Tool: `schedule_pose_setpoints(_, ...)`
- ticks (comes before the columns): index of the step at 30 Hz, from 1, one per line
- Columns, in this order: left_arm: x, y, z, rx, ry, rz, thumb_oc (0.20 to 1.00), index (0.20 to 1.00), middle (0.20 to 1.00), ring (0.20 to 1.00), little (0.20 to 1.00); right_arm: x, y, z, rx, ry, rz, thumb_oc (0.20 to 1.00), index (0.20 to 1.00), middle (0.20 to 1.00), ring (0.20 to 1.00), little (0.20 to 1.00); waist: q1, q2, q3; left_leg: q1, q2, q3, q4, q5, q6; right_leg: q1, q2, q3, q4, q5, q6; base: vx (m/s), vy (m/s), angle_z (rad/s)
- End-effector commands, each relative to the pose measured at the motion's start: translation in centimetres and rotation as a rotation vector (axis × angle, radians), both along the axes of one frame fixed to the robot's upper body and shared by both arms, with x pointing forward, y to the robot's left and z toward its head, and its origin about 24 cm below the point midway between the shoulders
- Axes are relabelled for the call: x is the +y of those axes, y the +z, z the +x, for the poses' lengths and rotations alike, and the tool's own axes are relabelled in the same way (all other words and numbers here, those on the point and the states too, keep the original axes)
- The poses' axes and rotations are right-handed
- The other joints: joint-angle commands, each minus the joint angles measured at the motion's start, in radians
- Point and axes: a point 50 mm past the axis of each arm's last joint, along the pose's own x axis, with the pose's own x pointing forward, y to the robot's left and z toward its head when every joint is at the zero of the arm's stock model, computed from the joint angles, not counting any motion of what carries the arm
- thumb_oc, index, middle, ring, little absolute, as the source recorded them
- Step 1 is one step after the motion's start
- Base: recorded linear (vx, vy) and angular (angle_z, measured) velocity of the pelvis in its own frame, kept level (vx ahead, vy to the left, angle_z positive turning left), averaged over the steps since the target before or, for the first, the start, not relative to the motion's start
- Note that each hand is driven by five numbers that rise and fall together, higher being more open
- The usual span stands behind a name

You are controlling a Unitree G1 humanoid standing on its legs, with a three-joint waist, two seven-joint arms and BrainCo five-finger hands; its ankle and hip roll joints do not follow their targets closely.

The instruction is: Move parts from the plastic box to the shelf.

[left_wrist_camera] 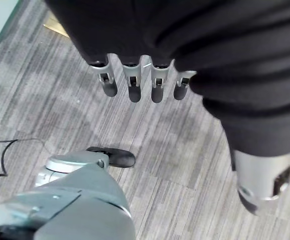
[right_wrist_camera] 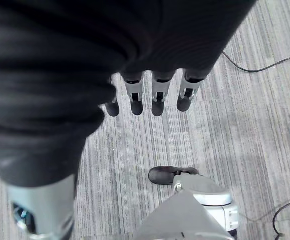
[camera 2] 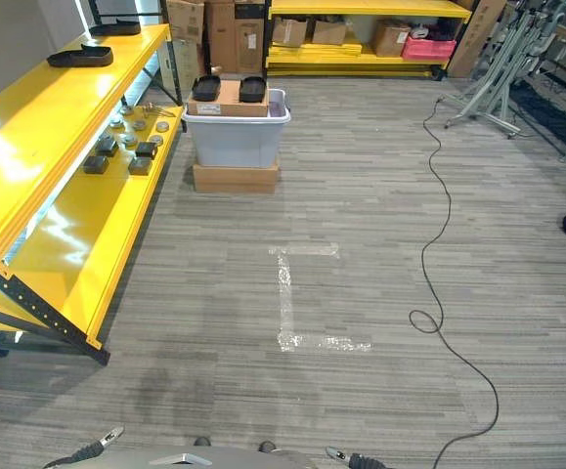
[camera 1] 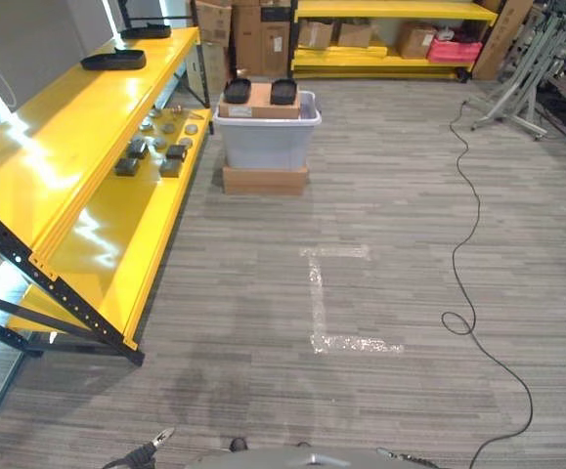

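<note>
Both hands hang empty over the carpet, left hand and right hand fingers relaxed — plastic box sits beside the yellow shelf, parts on it

No text, number or sign could be read anywhere in the scene. A small white label stood on the side of the flat brown cardboard box resting on top of the translucent grey plastic box, but its print was too small to make out. The brown cardboard cartons at the far end of the floor showed markings that could not be told either.
</note>
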Motion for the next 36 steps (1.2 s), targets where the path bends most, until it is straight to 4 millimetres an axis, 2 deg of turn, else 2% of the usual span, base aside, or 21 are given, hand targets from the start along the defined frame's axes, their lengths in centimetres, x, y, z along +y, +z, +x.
schedule_pose_setpoints(1,0.5,0.2,1.0,0.002,-0.027,0.045,1.000,1.000,1.000,1.000,1.000,0.2,-0.2,-0.5,0.068,-0.061,0.076,1.000,1.000,1.000,1.000,1.000,0.010,-0.023,0.006,0.022,-0.016,0.022,-0.004,-0.056,0.011,0.012,-0.048,-0.049,0.003,0.004,0.069,0.00,0.000,0.00)
schedule_pose_setpoints(8,0.7,0.2,0.8,-0.012,-0.061,0.066,1.000,1.000,1.000,1.000,1.000,0.3,-0.3,-0.5,0.041,-0.133,0.074,1.000,1.000,1.000,1.000,1.000,0.016,-0.025,0.001,0.022,-0.018,0.012,-0.004,-0.055,0.011,0.013,-0.049,-0.051,0.003,0.005,0.072,0.00,0.002,0.01)
schedule_pose_setpoints(17,0.4,0.2,1.3,-0.032,-0.075,0.065,1.000,1.000,1.000,1.000,1.000,0.8,-0.1,0.9,-0.061,-0.045,0.085,1.000,1.000,1.000,1.000,1.000,0.005,-0.025,0.001,0.017,-0.021,0.017,-0.004,-0.057,0.012,0.007,-0.048,-0.042,0.001,0.013,0.077,0.00,0.000,0.00)
schedule_pose_setpoints(24,0.6,0.1,0.5,0.010,-0.043,0.032,1.000,1.000,1.000,1.000,1.000,0.5,-0.1,0.3,-0.049,-0.115,0.126,1.000,1.000,1.000,1.000,1.000,-0.005,-0.026,0.000,0.019,-0.016,0.033,-0.004,-0.058,0.011,0.002,-0.048,-0.034,0.001,0.015,0.079,0.00,0.000,-0.01)
schedule_pose_setpoints(36,0.1,-0.1,0.3,0.007,-0.066,0.028,1.000,1.000,1.000,1.000,1.000,0.9,-0.1,1.1,-0.067,-0.016,0.110,1.000,1.000,1.000,1.000,1.000,-0.003,-0.031,0.005,0.036,-0.020,0.033,-0.004,-0.063,0.021,0.009,-0.052,-0.029,0.010,0.012,0.076,0.00,0.003,0.00)
